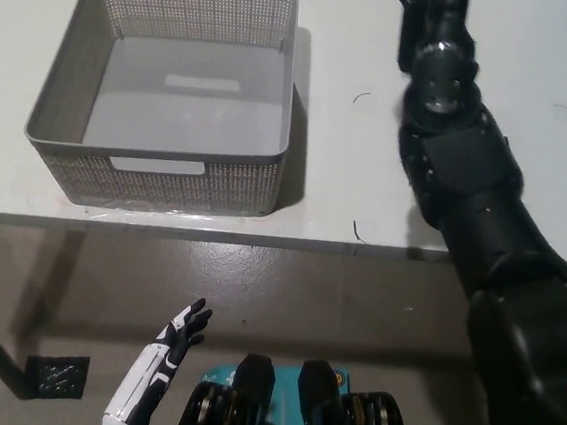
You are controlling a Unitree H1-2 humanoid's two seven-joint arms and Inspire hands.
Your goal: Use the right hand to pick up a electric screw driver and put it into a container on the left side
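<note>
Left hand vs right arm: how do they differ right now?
The left hand is white and hangs low, below the table edge; the right arm is black and stretches over the table. The left hand's fingers are apart, holding nothing; the right hand is out of frame. Neither touches the basket.

The robot's right arm (485,202) was black throughout, built of bulky, glossy segments joined one after another. Near the top of the head view sat a rounded joint housing (443,72) with small dark screw recesses and a few pale highlights. Below it the casing widened into flat, angular panels with bevelled edges. The left hand (184,329) was white on its back with black fingers, on a slim white forearm (136,389) marked with black seams
</note>
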